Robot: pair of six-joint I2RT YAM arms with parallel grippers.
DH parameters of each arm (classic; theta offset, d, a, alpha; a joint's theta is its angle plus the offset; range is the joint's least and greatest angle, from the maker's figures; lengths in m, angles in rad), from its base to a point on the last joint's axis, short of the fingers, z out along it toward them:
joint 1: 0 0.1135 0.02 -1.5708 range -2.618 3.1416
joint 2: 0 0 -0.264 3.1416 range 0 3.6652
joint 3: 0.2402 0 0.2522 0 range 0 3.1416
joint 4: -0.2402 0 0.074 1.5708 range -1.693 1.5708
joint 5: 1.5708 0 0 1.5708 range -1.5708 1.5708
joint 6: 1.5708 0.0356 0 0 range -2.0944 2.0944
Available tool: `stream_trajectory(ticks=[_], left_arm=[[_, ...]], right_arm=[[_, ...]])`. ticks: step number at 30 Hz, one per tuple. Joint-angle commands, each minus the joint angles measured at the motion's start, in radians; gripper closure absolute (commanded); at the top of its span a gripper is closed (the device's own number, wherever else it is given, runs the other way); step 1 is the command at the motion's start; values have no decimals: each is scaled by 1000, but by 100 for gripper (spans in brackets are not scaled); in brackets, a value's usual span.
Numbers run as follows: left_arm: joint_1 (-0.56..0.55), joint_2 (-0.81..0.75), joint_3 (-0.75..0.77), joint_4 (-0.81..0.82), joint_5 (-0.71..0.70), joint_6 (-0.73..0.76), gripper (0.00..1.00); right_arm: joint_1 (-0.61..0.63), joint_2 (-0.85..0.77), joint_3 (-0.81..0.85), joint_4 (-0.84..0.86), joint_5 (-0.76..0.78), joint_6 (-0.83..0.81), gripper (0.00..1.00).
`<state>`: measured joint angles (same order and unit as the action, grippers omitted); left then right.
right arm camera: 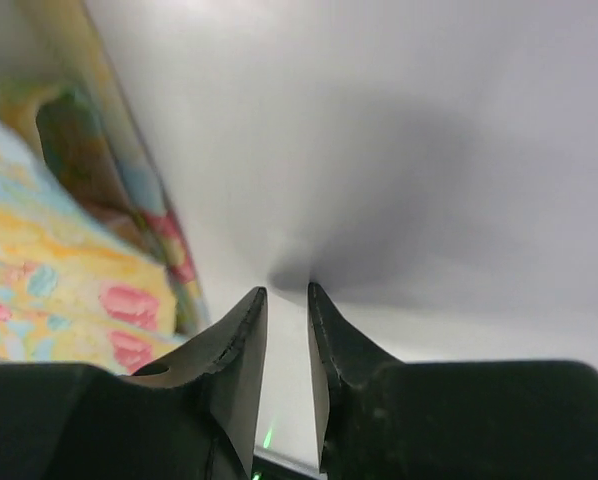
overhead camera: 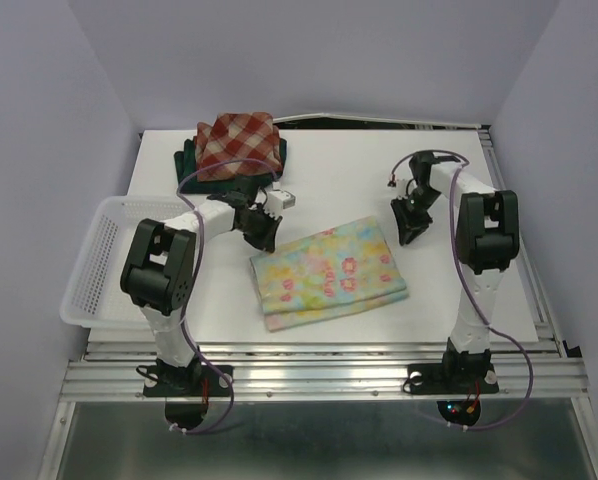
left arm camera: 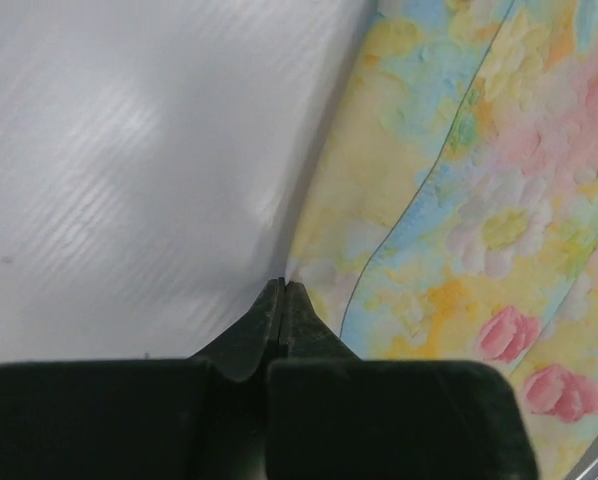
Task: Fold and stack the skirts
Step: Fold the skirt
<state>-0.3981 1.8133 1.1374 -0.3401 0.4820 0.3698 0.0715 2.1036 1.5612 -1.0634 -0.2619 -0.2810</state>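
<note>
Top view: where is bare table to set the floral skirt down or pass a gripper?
Bare: the back middle of the table, between the plaid stack and the right gripper; also the front strip before the floral skirt. Crowded: the left, where basket, left gripper and stack sit close.
</note>
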Motion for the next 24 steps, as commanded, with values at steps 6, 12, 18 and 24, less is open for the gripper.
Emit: stream_trajectory(ticks=[6, 12, 18, 24], left_arm=[[100, -65, 71, 43, -13, -138, 100], [67, -106, 10, -19, 56, -161, 76], [19, -146, -90, -40, 127, -167, 97], [-73, -201, -137, -48, 162, -111, 64]], right_arm=[[11, 188, 495, 50, -48, 134, 65], [11, 69, 486, 48, -40, 149, 49], [-9, -192, 111, 52, -117, 140, 40], [-61, -439, -177, 37, -155, 109, 38]])
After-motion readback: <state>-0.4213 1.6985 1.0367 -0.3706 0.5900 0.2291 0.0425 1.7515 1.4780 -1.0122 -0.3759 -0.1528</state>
